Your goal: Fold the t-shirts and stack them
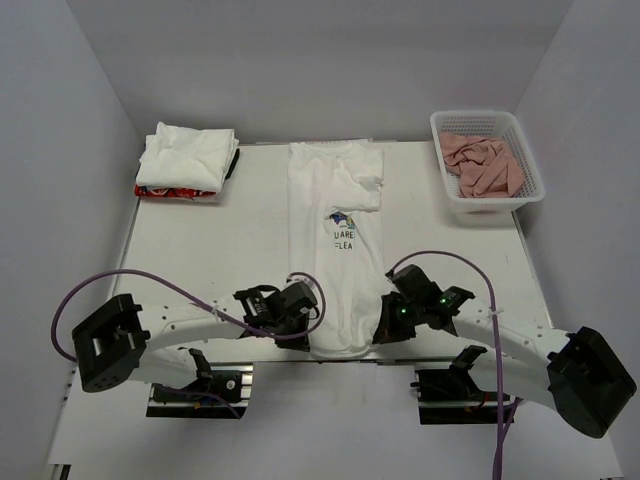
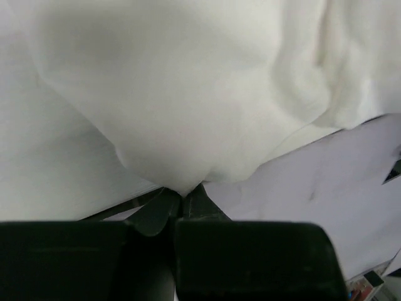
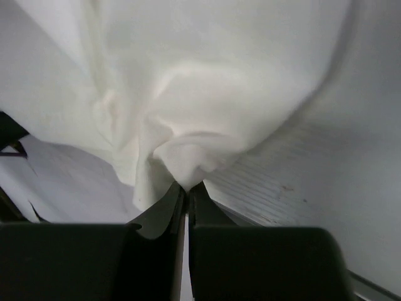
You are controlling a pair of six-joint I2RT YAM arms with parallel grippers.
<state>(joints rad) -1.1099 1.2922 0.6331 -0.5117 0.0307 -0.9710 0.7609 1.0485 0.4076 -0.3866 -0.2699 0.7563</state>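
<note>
- Slippage worries me most. My left fingers (image 2: 182, 205) and right fingers (image 3: 187, 199) are each clenched on only a small pinch of the printed t-shirt (image 1: 336, 275), one at each corner of its bottom hem. I judge a quick pull could tug the thin cotton free on one side.
- Uneven lifting is the next risk: if one arm leads the other, the hem skews and the fold lands crooked over the print (image 1: 343, 228).
- Dragging could spoil it too. The rest of the cloth lies flat on the table (image 1: 220, 250), and if I haul it low instead of raising it, it may bunch or slide at the collar end.
- The shirt lies left of the basket (image 1: 535, 188), well apart from it. Its collar end is level with the basket and its hem stretches away towards my bases.
- It is white, with its sides turned in to make a long narrow strip. The small colourful print has dark lettering beneath it, and soft puckers gather where I pinch.
- Farther left of the basket sits the folded pile (image 1: 185, 158), white on top with red showing beneath.
- Salmon-pink cloths (image 1: 480, 165) fill the basket.
</note>
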